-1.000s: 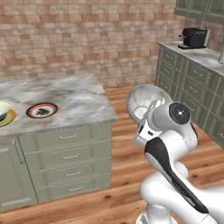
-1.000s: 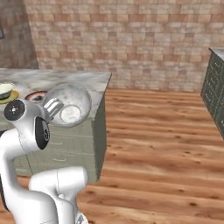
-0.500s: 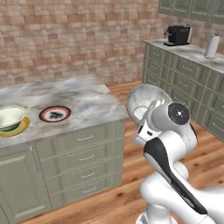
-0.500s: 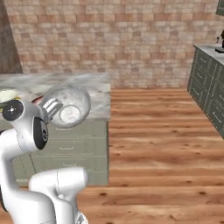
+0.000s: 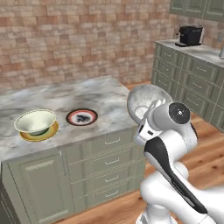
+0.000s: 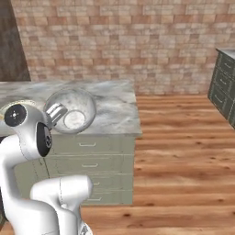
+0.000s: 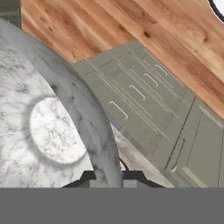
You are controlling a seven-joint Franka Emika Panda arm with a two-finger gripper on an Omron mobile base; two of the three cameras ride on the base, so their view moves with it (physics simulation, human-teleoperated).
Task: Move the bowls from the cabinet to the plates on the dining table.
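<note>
The arm point(image 5: 175, 144) rises at the lower right, and the mottled grey bowl point(image 5: 146, 99) sits at the top of it, tipped so its pale inside faces the camera. The jaws are hidden behind the wrist, clamped on that bowl's rim. To the left of the jaws stretches the marble surface point(image 5: 57, 98) of the island. Nearest the jaws on it lies the dark plate point(image 5: 82, 117), bare. Farther left, the cream-white bowl point(image 5: 36, 122) rests upright on the orange-yellow plate point(image 5: 39, 135). Below the jaws run the green drawers point(image 5: 107, 164). Far right, a black coffee machine point(image 5: 189, 35) stands on the back counter point(image 5: 192, 50).
</note>
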